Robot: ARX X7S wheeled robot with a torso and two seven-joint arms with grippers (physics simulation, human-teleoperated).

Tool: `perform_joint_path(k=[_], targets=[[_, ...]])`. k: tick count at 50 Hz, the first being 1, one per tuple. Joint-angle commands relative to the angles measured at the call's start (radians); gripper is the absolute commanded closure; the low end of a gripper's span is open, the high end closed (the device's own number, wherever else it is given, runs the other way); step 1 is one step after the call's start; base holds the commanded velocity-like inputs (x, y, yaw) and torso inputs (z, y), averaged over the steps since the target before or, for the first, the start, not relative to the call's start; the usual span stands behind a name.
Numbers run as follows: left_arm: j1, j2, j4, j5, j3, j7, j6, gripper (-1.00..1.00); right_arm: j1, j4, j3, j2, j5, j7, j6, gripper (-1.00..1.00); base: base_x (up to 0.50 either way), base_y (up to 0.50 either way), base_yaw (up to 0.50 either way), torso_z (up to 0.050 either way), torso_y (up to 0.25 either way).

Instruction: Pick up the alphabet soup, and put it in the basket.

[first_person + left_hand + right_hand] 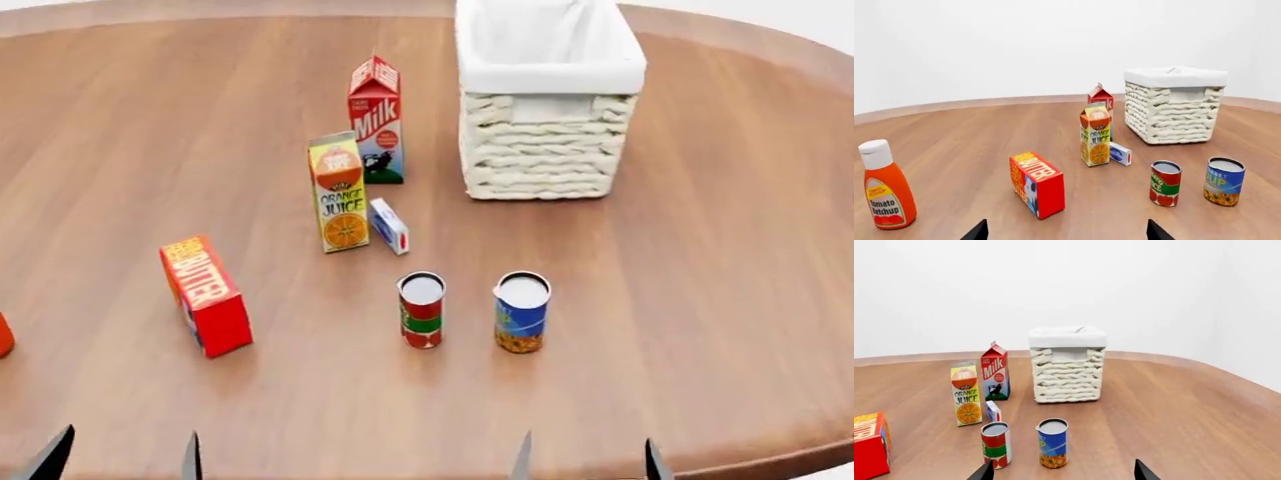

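Observation:
The alphabet soup point(521, 312), a small can with a blue label, yellow-orange bottom band and white top, stands upright on the wooden table; it also shows in the left wrist view point(1223, 181) and the right wrist view point(1052, 443). The cream wicker basket point(549, 150) with white liner stands beyond it, also in the left wrist view point(1174, 110) and right wrist view point(1067, 371). My left gripper point(120, 458) and right gripper point(585, 460) are open and empty at the table's near edge. The soup stands ahead of the right gripper point(1062, 471), untouched. The left gripper point(1066, 231) faces the butter box.
A red and green can point(420, 310) stands just left of the soup. An orange juice carton point(339, 193), milk carton point(376, 120), small white-blue box point(388, 226) and red butter box point(206, 296) stand left of the basket. A ketchup bottle point(885, 186) is at far left.

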Motion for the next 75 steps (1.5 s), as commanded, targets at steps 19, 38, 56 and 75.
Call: perform_joint_path(k=[19, 38, 56, 75], targets=[[0.018, -0.084, 0.302, -0.109, -0.028, 0.009, -0.101, -1.00, 0.031, -0.079, -0.034, 0.054, 0.036, 0.032, 0.068, -1.00, 0.39, 0.00, 0.00, 0.000, 0.000], [0.057, -0.103, 0.364, -0.137, -0.052, -0.020, -0.105, -1.00, -0.022, -0.154, -0.034, 0.074, 0.071, 0.047, 0.047, -1.00, 0.33, 0.00, 0.00, 0.000, 0.000], [0.051, -0.119, 0.354, -0.148, -0.043, -0.026, -0.099, -1.00, -0.026, -0.168, -0.055, 0.092, 0.082, 0.048, 0.026, -1.00, 0.24, 0.00, 0.00, 0.000, 0.000], [0.048, -0.132, 0.357, -0.151, -0.031, -0.038, -0.100, -1.00, -0.031, -0.182, -0.063, 0.103, 0.080, 0.073, 0.018, -1.00, 0.32, 0.00, 0.00, 0.000, 0.001]])
